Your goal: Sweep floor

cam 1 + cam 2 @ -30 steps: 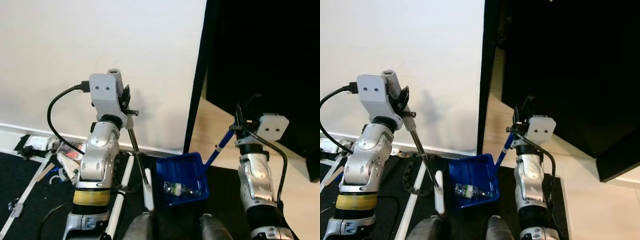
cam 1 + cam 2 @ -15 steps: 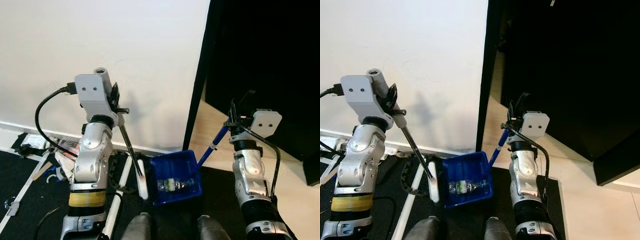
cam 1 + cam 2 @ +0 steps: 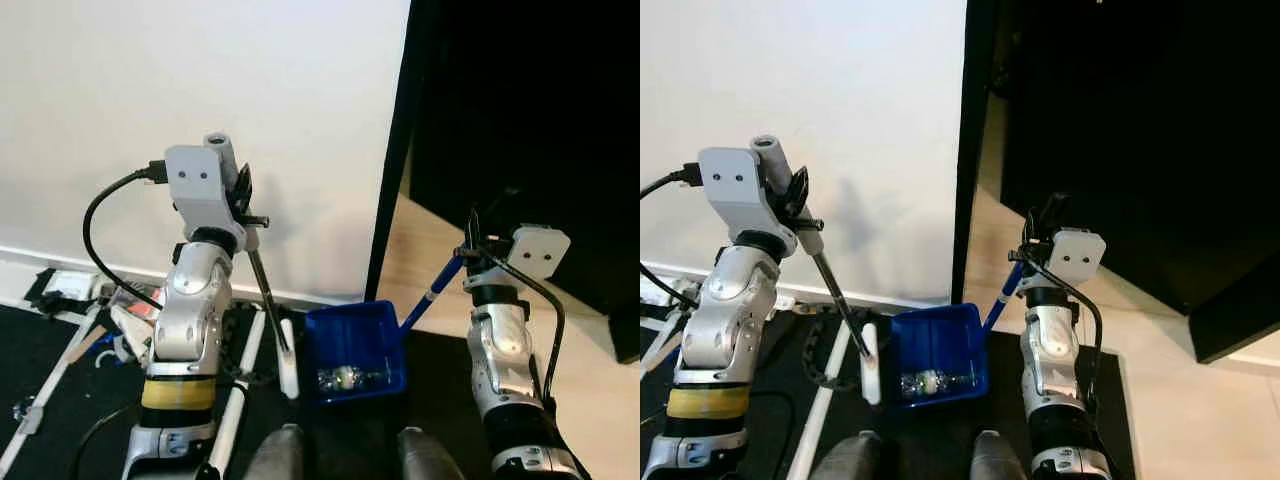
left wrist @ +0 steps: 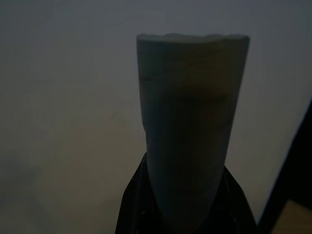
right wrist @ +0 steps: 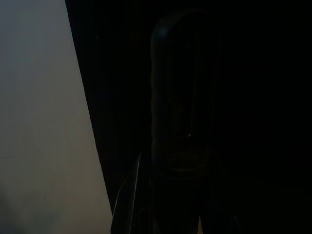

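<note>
My left gripper [image 3: 246, 197] is shut on the grey handle of a broom [image 3: 265, 290], held high in front of the white wall. The handle's top end [image 4: 190, 131] fills the left wrist view. The broom's white head [image 3: 288, 362] rests on the floor against the left edge of a blue dustpan [image 3: 352, 337]. A crushed clear bottle [image 3: 346, 379] lies in the pan. My right gripper [image 3: 480, 238] is shut on the dustpan's blue handle [image 3: 436, 288], which appears dark [image 5: 180, 107] in the right wrist view.
A black mat [image 3: 50, 350] covers the floor under the pan. Papers, cables and white rods [image 3: 110, 320] lie at the left by the wall. A black panel [image 3: 520, 130] rises on the right, with light wooden floor [image 3: 425, 250] beside it.
Over the last second the dustpan has slid left and kept about the same angle to the broom head, which now touches its left edge. The bottle stays in the pan. The view shifted slightly.
</note>
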You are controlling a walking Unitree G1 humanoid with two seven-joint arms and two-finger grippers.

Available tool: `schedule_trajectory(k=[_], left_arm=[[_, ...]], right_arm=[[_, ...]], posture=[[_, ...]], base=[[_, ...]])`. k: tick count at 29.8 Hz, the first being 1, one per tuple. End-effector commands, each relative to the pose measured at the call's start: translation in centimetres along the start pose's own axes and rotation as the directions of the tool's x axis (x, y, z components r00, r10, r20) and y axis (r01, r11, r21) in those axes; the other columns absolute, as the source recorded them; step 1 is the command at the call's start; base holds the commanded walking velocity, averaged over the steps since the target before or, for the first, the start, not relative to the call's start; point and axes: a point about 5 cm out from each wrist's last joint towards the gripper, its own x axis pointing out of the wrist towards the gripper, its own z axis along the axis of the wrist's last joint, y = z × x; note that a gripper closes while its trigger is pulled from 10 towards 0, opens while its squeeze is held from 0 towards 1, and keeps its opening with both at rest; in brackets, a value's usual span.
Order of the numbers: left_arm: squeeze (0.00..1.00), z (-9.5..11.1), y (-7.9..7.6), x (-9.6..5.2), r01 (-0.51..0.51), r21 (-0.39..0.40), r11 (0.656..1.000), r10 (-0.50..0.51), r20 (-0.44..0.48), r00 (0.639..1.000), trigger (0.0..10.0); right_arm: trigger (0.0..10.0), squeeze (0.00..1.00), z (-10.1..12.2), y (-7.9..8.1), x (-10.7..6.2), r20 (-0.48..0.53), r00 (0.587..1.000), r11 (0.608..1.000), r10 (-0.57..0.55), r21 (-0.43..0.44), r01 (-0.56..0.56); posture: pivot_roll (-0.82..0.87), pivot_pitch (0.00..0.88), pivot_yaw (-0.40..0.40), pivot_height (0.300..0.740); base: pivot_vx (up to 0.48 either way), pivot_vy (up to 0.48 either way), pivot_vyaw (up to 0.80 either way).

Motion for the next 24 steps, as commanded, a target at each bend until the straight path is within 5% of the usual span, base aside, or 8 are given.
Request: schedule_trajectory(k=[1, 24], left_arm=[[0.0, -0.3, -0.8, 0.2, 0.025, -0.015, 1.0, -0.025, -0.001, 1.0, 10.0], [0.0, -1.4, -2.5, 0.5, 0.091, -0.015, 0.996, -0.091, -0.032, 0.995, 10.0]], right_arm=[[10.0, 0.0, 0.2, 0.5, -0.2, 0.027, 1.0, 1.0, -0.003, 0.014, 0.002], [10.0, 0.0, 0.6, -0.6, -0.2, 0.049, 0.998, 0.999, -0.046, -0.002, 0.046]], posture=[[0.08, 0.097, 0.073, 0.74], [0.05, 0.088, 0.107, 0.74]], base=[[0.0, 0.0, 0.0], [0.0, 0.0, 0.0]])
